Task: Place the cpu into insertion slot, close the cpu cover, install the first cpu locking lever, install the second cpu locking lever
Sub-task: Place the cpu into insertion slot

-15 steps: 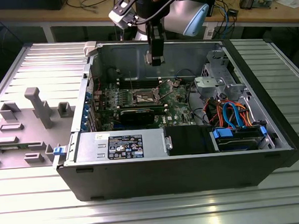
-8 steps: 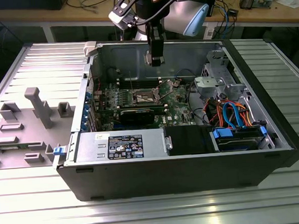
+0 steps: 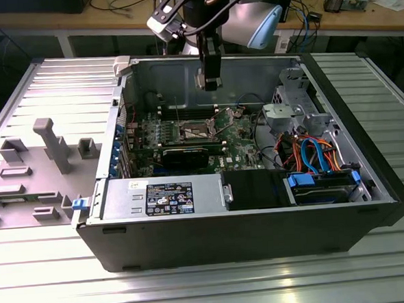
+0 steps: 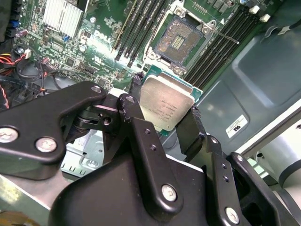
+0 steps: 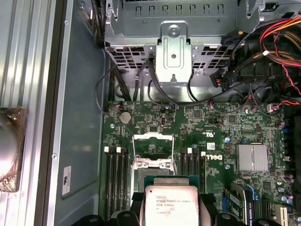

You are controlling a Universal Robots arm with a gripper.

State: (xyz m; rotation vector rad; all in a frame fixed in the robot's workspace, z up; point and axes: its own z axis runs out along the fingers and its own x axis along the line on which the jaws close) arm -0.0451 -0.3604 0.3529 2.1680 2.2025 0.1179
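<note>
Above the open computer case (image 3: 228,236), the gripper (image 4: 162,110) was clamped on the cpu (image 4: 165,101); in the exterior view the insertion slot (image 3: 192,131) lay toward seven o'clock of it.

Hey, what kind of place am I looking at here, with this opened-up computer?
Probably a robotics lab or electronics workshop: an open computer case sits on a ribbed metal table, a wooden workbench behind carries cables, and a robot's tool holds a chip.
</note>
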